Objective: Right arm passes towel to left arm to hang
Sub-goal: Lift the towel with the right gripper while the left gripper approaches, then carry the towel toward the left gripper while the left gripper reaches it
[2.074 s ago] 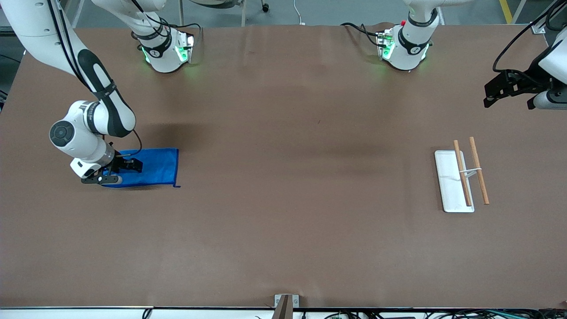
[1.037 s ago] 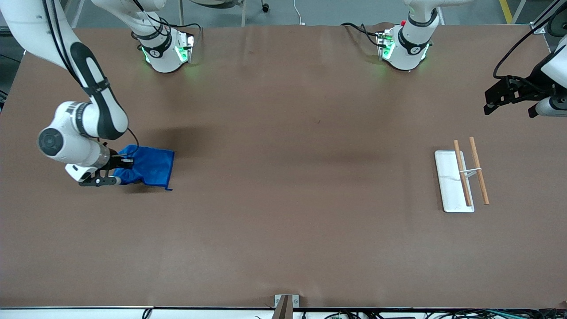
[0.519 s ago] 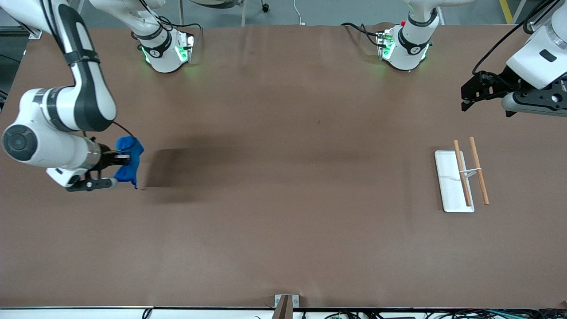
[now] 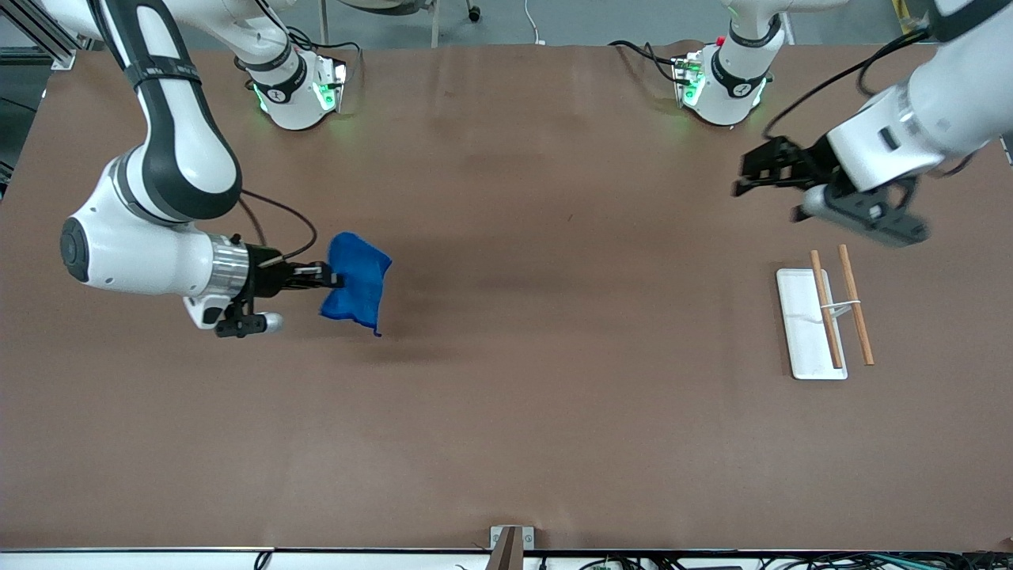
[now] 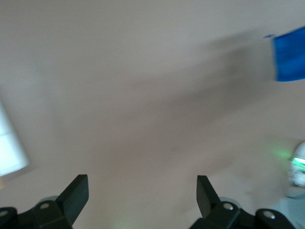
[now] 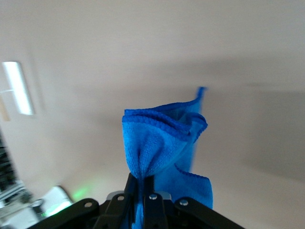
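The towel point(image 4: 356, 281) is a bright blue cloth, bunched and hanging in the air from my right gripper point(image 4: 332, 278), which is shut on one edge of it, over the table toward the right arm's end. In the right wrist view the towel point(image 6: 162, 143) rises crumpled from the closed fingers point(image 6: 145, 188). My left gripper point(image 4: 748, 176) is open and empty, held in the air over the table toward the left arm's end, near the rack. In the left wrist view its two fingertips point(image 5: 76, 191) stand wide apart, and the towel point(image 5: 289, 59) shows far off.
A white tray point(image 4: 799, 317) with two wooden rods point(image 4: 856, 305) across it, a small hanging rack, lies toward the left arm's end. The two green-lit arm bases point(image 4: 297, 91) stand along the table's edge farthest from the front camera. A small bracket point(image 4: 510, 538) sits at the near edge.
My right gripper lifted the towel off the table and carried it toward the table's middle. My left gripper swung in from the table's end toward the middle.
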Controlling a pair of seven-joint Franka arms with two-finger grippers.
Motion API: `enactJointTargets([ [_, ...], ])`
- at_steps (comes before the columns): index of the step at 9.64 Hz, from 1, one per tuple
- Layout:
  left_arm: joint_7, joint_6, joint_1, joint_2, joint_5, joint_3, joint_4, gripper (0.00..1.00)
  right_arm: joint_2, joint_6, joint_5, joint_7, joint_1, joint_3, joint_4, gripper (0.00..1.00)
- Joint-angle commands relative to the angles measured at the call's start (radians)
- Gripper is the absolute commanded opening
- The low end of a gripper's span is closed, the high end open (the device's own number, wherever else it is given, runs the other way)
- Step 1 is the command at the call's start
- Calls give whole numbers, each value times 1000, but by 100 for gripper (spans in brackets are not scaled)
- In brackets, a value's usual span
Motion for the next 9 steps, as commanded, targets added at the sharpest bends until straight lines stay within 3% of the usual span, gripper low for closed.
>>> enactJointTargets([
  [1, 136, 118, 19, 28, -233, -1, -140, 100, 1, 30, 177, 3, 16, 46, 7, 0],
  [4, 345, 150, 58, 135, -677, -3, -294, 100, -5, 53, 488, 3, 20, 113, 6, 0],
  [6, 624, 133, 62, 223, -913, -3, -404, 98, -5, 100, 630, 3, 20, 178, 6, 0],
  [9, 841, -233, 60, 507, -1191, -3, -420, 94, -2, 219, 872, -49, 32, 262, 10, 0],
])
